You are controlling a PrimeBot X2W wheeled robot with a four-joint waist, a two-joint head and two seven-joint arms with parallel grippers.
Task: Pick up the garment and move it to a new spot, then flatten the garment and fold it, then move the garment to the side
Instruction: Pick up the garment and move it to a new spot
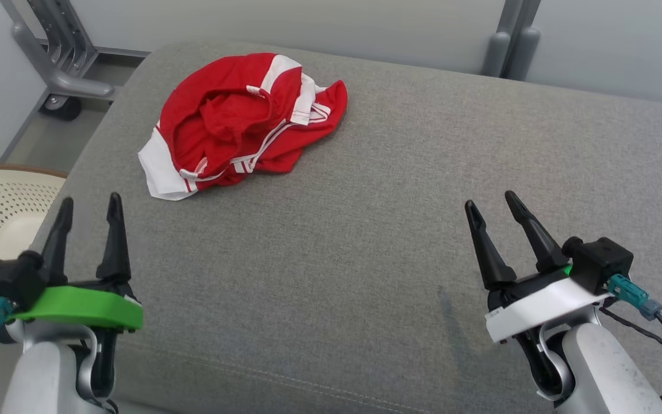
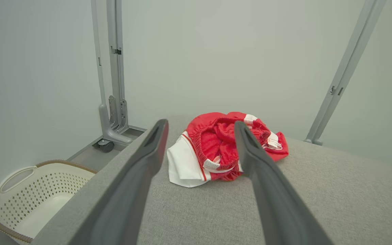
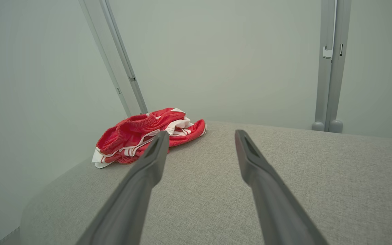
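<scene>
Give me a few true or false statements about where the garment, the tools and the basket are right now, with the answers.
1. The garment lies crumpled on the grey cushion. True.
2. The left tool grips the garment. False: it is open and apart from the garment.
3. The right tool is open and empty. True.
4. The basket stands on the robot's right. False: it stands on the robot's left, beside the cushion.

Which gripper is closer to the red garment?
Left. The left gripper is just short of the garment, slightly left; the right gripper is far off to its right.
</scene>
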